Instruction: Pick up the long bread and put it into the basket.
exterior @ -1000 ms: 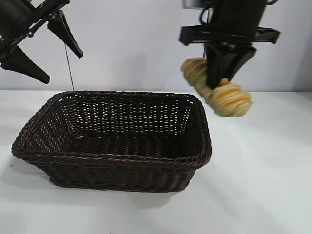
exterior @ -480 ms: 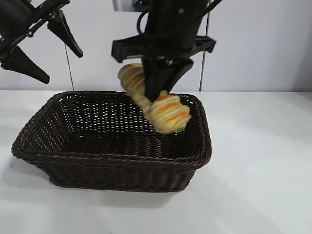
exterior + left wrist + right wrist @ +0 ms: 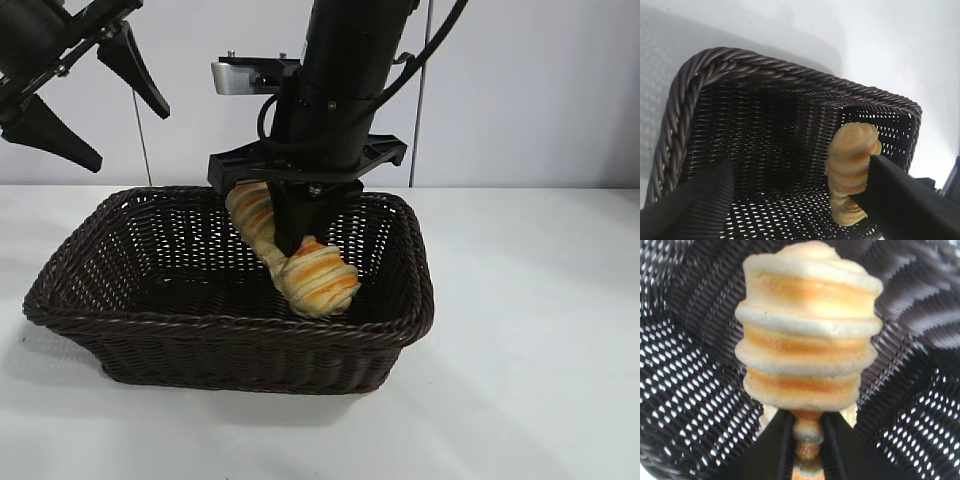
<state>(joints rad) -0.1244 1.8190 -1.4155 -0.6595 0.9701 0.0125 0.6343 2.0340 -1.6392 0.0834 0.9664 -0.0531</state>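
A white table (image 3: 540, 380) fills the lower part of the exterior view, with a pale wall behind it. On the table, toward its left side and around the middle from front to back, sits the basket (image 3: 120, 330), a large rectangular dark brown wicker container with sloping sides and a braided rim. The right arm reaches down from above into the basket's right half. Its gripper, the right gripper (image 3: 290, 240), is clamped across the middle of the long bread (image 3: 318, 282), a golden-yellow ridged loaf with orange-brown stripes. The loaf is tilted: its lower end hangs inside the basket close to the front right corner, and its upper end rises toward the back rim, at about rim height. Whether the lower end touches the basket floor cannot be told. In the right wrist view the dark fingers (image 3: 782, 450) pinch the loaf's narrow middle, with wicker all around. The left gripper (image 3: 95, 95) hangs above the table's back left corner, its two dark fingers spread wide apart, holding nothing.
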